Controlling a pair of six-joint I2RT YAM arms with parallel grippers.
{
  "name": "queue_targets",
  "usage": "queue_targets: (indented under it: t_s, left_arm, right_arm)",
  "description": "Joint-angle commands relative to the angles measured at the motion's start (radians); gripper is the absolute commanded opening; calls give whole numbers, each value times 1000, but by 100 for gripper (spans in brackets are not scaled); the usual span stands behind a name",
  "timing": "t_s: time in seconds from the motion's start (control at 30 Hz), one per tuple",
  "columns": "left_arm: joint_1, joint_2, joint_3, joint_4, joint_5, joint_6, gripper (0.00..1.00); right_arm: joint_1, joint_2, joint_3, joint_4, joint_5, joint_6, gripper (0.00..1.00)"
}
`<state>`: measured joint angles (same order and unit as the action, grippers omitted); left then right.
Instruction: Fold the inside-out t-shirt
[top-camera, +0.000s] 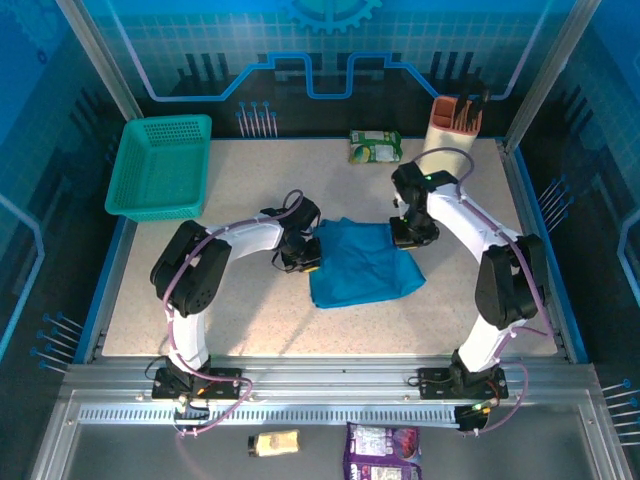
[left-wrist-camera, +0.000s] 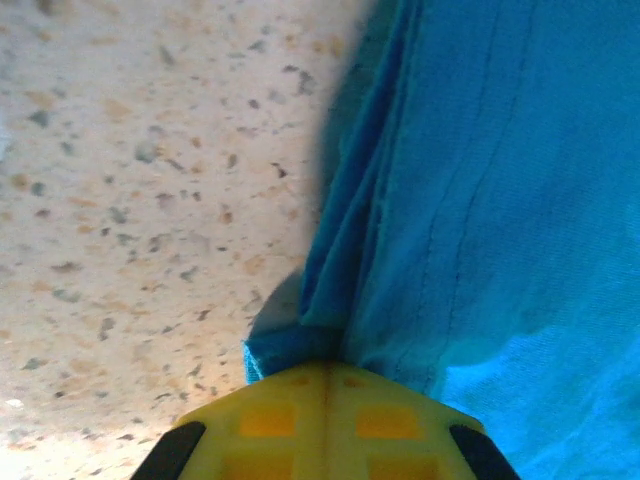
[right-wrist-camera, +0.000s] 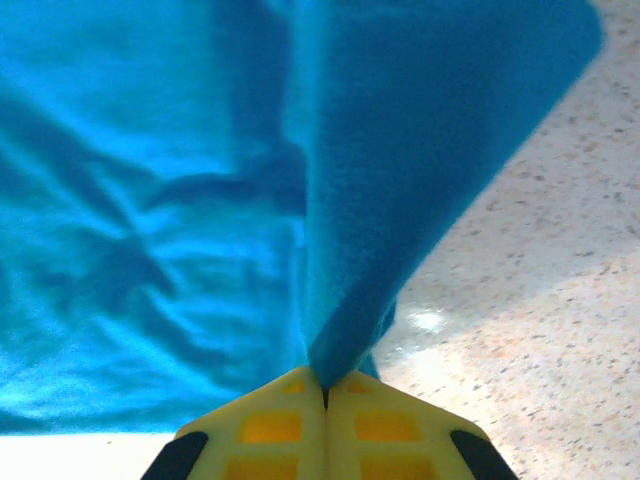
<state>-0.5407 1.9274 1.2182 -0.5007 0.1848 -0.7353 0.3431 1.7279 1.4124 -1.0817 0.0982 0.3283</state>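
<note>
Your counter (top-camera: 250, 310) is a pale speckled slab, stone-like in its flecks, framed by a blue border. At its middle lies the inside-out t-shirt (top-camera: 362, 265), soft medium-blue cloth gathered into a rough four-sided shape, wrinkled across its face, with stitched seam lines showing in the left wrist view. At the far left corner you have a teal basket (top-camera: 165, 122) of plastic mesh, rectangular with sloping walls, well apart from the shirt. Your left hand (top-camera: 305, 262) sits at the shirt's left edge, closed on it: its yellow fingers (left-wrist-camera: 270, 420) meet with a layered, folded edge of cloth pinched between them, low against the counter. Your right hand (top-camera: 408, 238) is at the shirt's far right corner, likewise clamped on the cloth, and in its wrist view a fold rises from the closed tips like a narrow tent, fuzzy in texture. A tan cup (top-camera: 456, 125) holding thin sticks stands at the far right, and a green crinkled packet (top-camera: 374, 147) lies near the far edge
</note>
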Motion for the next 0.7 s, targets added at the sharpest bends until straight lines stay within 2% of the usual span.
queue_targets:
  t_s: [0.0, 0.2, 0.3, 0.43, 0.67]
  left_arm:
    - [-5, 35, -47, 32, 33, -19, 0]
    - [-5, 23, -92, 82, 51, -33, 0]
    - [-4, 9, -123, 117, 58, -40, 0]
    - [-4, 6, -149, 142, 67, -46, 0]
    - [-5, -11, -210, 206, 79, -73, 0]
  right_arm:
    - [67, 16, 57, -80, -15, 52, 0]
    - [174, 24, 77, 7, -144, 146, 0]
    - [224, 28, 44, 121, -238, 212, 0]
    - [275, 19, -2, 278, -295, 324, 0]
    - [303, 39, -107, 587, -399, 508, 0]
